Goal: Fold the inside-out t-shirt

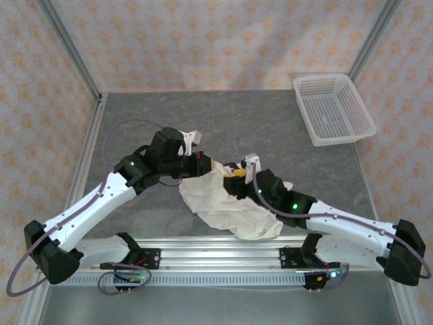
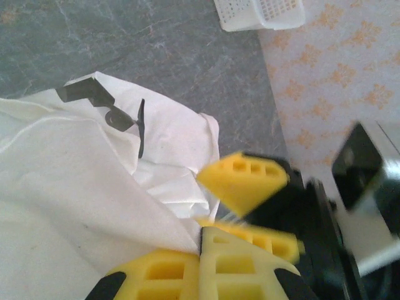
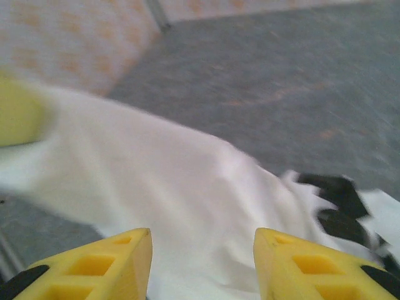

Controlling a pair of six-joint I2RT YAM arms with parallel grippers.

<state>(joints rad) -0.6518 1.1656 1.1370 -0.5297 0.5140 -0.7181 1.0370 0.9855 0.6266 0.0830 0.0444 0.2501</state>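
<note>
Left tool [image 2: 200, 240] pinching t-shirt [image 2: 75, 187] edge — right tool [image 3: 202, 240] spread over it.

- Soft, even light is filling the top view, casting only faint shadows.
- Motion blur is smearing the t-shirt [image 3: 175, 187] in the right wrist view, less in the left.

The t-shirt [image 1: 226, 203] lies front-centre on the table [image 1: 169, 115], basket [image 1: 333, 108] at back right.

Lab rig, aluminium frame [image 1: 69, 47], patterned backdrop walls [image 1: 223, 40]
</note>
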